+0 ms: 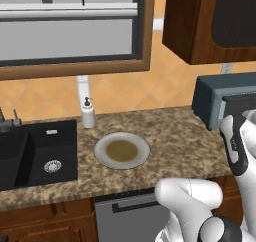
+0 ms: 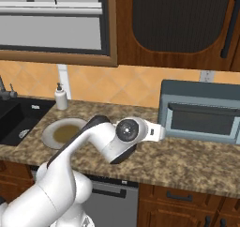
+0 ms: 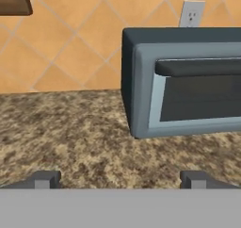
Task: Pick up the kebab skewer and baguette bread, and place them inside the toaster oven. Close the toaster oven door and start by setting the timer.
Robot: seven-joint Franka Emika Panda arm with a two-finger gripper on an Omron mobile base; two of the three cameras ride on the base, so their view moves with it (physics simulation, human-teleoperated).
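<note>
Arm: my white Panda arm with dark joints rises from the base, bends at the elbow over the front of the speckled brown granite counter [image 2: 187,162], and the forearm reaches level toward the oven on the right.
Gripper: two-finger gripper [image 3: 121,179] is spread as wide as it goes, nothing between the tips, nothing held; the small dark fingertips [image 3: 46,179] sit well apart at the bottom of the hand view, above the countertop.
Aim: hand looks straight along the counter at the oven's left front corner, roughly level.
Oven: blue-grey boxy toaster oven [image 2: 201,109] stands on the counter against the orange tiled wall, under the dark wood cabinet.
Door: oven door with dark glass window [image 3: 202,102] is up and shut, dark bar handle along its top.
Plate: round grey plate with a brownish centre [image 1: 121,150] sits left of the arm, beside the black sink [image 1: 35,153]; I can't make out any skewer or bread on it.
Extras: white soap dispenser [image 1: 88,113] stands behind the plate near the wall.
</note>
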